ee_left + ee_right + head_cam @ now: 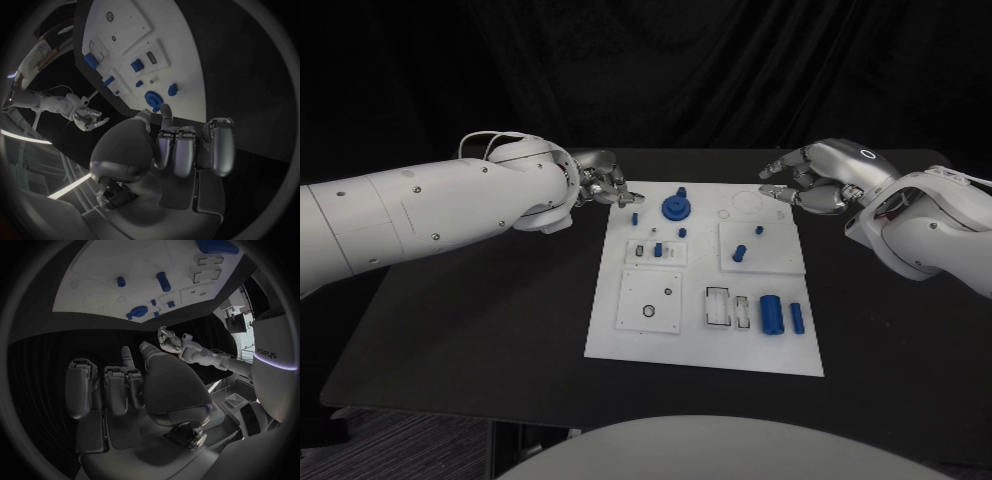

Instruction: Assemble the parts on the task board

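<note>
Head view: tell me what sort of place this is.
Probably a robotics test bench: a white task board with small blue parts lies on a black table before dark drapes, flanked by the silver left hand and right hand.

- The desk [473, 330] in front of me is black, with a plain matte top.
- The white task board [625, 340] lies flat on the desk, near its middle.
- The board's long sides run away from me, slightly skewed to the desk edges.

Matt white task board [625, 330], matt black table [473, 330]
</note>
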Robot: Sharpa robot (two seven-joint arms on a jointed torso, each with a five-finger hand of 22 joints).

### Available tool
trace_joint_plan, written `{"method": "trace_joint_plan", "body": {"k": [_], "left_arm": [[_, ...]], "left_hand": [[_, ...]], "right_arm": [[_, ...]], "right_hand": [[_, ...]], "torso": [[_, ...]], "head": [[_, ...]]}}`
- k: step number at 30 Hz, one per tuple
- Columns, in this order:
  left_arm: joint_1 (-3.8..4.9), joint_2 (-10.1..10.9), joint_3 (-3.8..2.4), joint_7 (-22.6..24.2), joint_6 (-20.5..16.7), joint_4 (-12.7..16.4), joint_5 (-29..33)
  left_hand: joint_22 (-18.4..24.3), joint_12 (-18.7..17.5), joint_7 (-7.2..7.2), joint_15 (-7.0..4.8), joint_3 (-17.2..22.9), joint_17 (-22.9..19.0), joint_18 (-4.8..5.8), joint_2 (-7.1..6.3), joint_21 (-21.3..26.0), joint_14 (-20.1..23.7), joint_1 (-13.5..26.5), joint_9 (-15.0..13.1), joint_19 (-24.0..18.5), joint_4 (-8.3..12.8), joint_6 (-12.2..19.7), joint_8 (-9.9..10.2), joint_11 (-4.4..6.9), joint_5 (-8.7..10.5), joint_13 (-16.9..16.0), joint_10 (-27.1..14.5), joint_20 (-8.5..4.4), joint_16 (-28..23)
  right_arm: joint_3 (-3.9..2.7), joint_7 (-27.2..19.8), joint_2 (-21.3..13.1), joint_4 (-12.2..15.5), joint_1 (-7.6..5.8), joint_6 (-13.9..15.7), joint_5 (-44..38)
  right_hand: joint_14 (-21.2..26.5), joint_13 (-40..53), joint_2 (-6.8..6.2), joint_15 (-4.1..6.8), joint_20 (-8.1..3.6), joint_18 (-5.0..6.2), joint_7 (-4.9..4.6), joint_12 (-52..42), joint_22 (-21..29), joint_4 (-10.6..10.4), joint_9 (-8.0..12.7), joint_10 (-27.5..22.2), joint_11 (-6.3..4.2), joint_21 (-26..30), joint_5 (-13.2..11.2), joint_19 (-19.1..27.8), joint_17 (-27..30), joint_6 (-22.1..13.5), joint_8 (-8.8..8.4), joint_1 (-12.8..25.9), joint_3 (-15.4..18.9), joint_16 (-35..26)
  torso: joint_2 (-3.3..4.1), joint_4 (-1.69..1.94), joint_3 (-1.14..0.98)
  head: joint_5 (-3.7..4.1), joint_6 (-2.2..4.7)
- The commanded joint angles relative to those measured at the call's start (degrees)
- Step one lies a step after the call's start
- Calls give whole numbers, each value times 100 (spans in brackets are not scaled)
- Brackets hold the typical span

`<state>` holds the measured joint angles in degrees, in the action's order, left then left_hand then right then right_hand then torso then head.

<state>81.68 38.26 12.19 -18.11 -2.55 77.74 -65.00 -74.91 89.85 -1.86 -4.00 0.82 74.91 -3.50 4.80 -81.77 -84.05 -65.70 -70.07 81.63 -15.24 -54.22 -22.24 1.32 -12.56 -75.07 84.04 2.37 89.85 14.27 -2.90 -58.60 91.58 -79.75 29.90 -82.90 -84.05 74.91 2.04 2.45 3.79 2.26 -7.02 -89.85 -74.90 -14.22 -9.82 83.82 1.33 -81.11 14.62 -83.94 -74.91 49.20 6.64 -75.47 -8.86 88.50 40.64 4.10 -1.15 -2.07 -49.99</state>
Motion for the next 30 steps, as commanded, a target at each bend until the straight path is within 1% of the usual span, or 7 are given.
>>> {"method": "trace_joint_plan", "body": {"k": [1, 2, 7, 12, 13, 20, 30], "left_arm": [[14, -99, -4, -42, 430, -177, 171], [13, -133, -4, -71, 476, -234, 179], [3, -277, -4, -140, 587, -441, 172], [-10, -375, -4, -150, 643, -579, 148], [-12, -386, -4, -149, 651, -596, 146], [-35, -477, -4, -110, 729, -730, 139], [-139, -589, -4, -51, 755, -889, 137]], "left_hand": [[-841, 15, -23, 1, 25, 1509, 74, 3, -23, -595, -108, 8, 39, 10, 61, 59, 27, 129, -1493, 596, 11, 15], [-845, 15, -27, 5, 34, 1509, 74, 12, -21, -595, -128, 9, 39, -7, 57, 74, 23, 223, -1493, 596, 15, 15], [-848, 15, -31, 7, 34, 1509, 75, 13, -22, -595, -129, 9, 41, -21, 54, 82, 20, 260, -1493, 596, 17, 15], [-843, 15, -45, 14, 7, 1509, 71, 2, -10, -595, -94, 12, 31, -65, 61, 102, 10, 273, -1493, 596, 22, 15], [-844, 15, -54, 21, -24, 1509, 71, -4, -6, -595, -52, 12, 29, -104, 56, 114, 1, 316, -1493, 596, 28, 15], [-841, 15, -84, 47, -143, 1509, 63, 32, 25, -595, 131, 46, 6, -135, 71, 214, -28, 483, -1493, 596, 53, 15], [-809, 15, -124, 78, -157, 1509, 44, 73, 97, -595, 94, 147, -60, -109, 135, 407, -62, 421, -1493, 596, 81, 15]], "right_arm": [[-4, 92, 4, -11, 12, -39, -19], [-4, 90, 7, -14, 12, -43, -19], [-4, 85, 21, -28, 13, -60, -19], [-4, 83, 35, -32, 13, -74, -19], [-4, 84, 36, -31, 13, -75, -19], [-4, 92, 47, -31, 13, -91, -19], [-4, 89, 52, -25, 13, -135, -19]], "right_hand": [[-546, 1509, 12, -37, 41, 9, -17, -15, -1198, 4, 11, 618, 38, 28, 31, -139, -1375, 39, -28, -40, -22, -22], [-546, 1509, 12, -37, 41, 9, -17, -15, -1198, 4, 11, 618, 38, 28, 31, -139, -1375, 39, -28, -40, -22, -22], [-546, 1509, 13, -36, 41, 9, -16, -15, -1196, 8, 14, 618, 37, 31, 39, -138, -1375, 40, -30, -44, -28, -22], [-545, 1507, 16, -36, 41, 10, -15, -13, -1196, 13, 17, 616, 36, 34, 50, -136, -1373, 41, -32, -50, -36, -25], [-545, 1507, 16, -36, 41, 10, -15, -13, -1196, 13, 17, 616, 36, 34, 50, -136, -1373, 41, -32, -50, -36, -25], [-544, 1507, 17, -35, 41, 10, -15, -14, -1195, 20, 21, 616, 36, 36, 64, -136, -1370, 42, -35, -57, -45, -29], [-542, 1504, 15, -34, 41, 12, -15, -11, -1192, 27, 25, 613, 35, 44, 78, -132, -1366, 42, -39, -63, -51, -34]], "torso": [[0, 6, -1], [-2, 12, -1], [8, 2, 8], [2, 0, 4], [3, -1, 11], [2, 1, 2], [1, 3, -1]], "head": [[14, -1], [19, -1], [35, -1], [39, -1], [36, -1], [28, -1], [27, -1]]}}
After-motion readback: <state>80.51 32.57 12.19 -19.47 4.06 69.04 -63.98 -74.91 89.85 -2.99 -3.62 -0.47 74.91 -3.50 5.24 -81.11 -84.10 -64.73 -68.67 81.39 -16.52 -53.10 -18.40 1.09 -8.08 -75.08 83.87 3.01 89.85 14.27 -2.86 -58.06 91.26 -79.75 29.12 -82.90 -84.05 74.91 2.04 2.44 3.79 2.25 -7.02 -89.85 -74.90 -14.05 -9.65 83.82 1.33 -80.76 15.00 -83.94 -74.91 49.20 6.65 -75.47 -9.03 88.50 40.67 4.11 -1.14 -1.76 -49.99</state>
